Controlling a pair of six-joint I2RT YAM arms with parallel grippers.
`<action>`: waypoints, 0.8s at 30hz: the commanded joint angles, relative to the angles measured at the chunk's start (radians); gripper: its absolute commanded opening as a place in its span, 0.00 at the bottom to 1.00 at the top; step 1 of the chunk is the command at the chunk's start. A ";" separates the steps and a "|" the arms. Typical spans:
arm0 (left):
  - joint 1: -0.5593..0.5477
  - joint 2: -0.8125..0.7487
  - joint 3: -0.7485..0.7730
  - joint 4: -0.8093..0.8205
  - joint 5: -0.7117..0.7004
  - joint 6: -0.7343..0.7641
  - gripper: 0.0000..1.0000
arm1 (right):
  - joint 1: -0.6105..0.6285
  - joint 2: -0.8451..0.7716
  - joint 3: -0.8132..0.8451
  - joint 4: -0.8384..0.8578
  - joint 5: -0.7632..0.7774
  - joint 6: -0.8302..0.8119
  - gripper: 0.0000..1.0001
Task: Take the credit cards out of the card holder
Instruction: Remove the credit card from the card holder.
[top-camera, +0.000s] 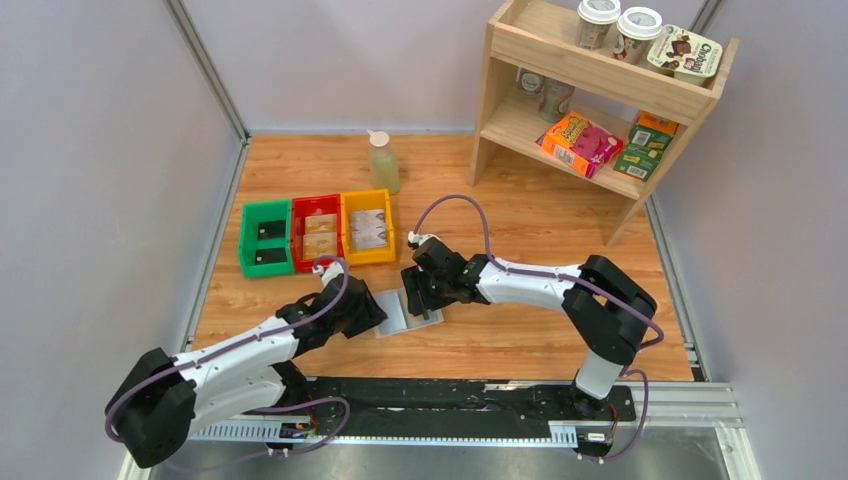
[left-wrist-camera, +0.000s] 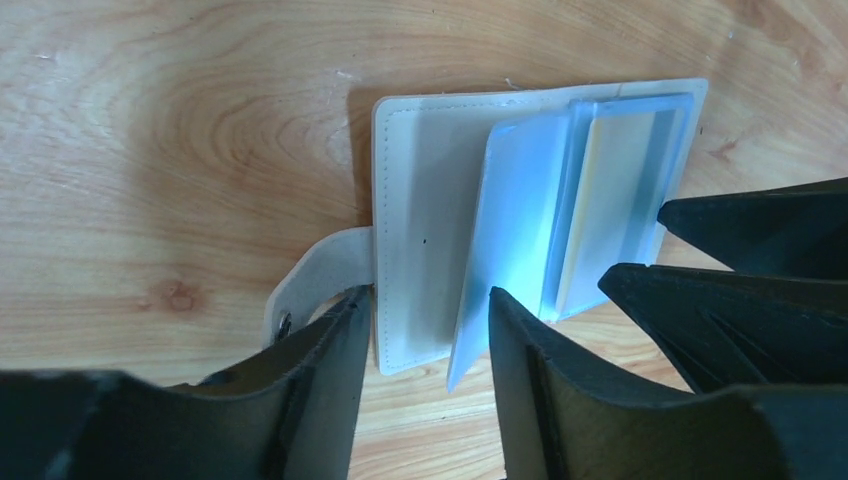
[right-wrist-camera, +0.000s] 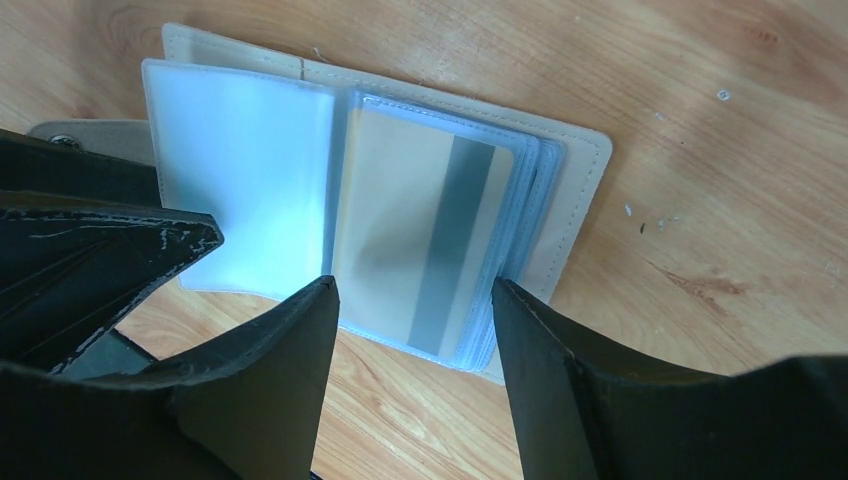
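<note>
Left claw (left-wrist-camera: 428, 300) & right claw (right-wrist-camera: 412, 290) both spread over open card holder (left-wrist-camera: 420, 200) on bench (left-wrist-camera: 150, 150). Only R wrist cam shows grey stripe on tan credit card (right-wrist-camera: 400, 230) in sleeve; only top cam shows bins (top-camera: 317, 232).

We count one card holder (top-camera: 395, 315) on the tabletop (top-camera: 520, 335), with two pincers over it: one left pincer (left-wrist-camera: 428, 300) and one right pincer (right-wrist-camera: 412, 290). One striped card (right-wrist-camera: 420, 230) shows in its open sleeve.

Beyond the card holder to the left stand three bins: one green bin (top-camera: 266, 268), one red bin (top-camera: 316, 200) and one yellow bin (top-camera: 368, 257). The green one holds two black cards (top-camera: 268, 230) and the red one two tan cards (top-camera: 320, 222). We cannot count the silvery cards (top-camera: 368, 228) in the yellow one.

One bottle (top-camera: 382, 162) stands beyond the card holder. Beyond it to the right stands one shelf (top-camera: 590, 65), with two lidded cups (top-camera: 598, 20), one tub (top-camera: 688, 52) and one orange box (top-camera: 580, 142).
</note>
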 joint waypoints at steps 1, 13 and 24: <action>-0.003 0.040 0.024 0.062 0.033 0.013 0.50 | 0.002 0.012 0.038 -0.003 0.023 -0.013 0.64; -0.004 0.090 0.001 0.119 0.065 -0.007 0.26 | 0.004 -0.008 0.029 0.051 -0.055 -0.014 0.56; -0.004 0.093 -0.005 0.124 0.071 -0.011 0.25 | 0.010 -0.073 0.022 0.061 -0.072 -0.016 0.66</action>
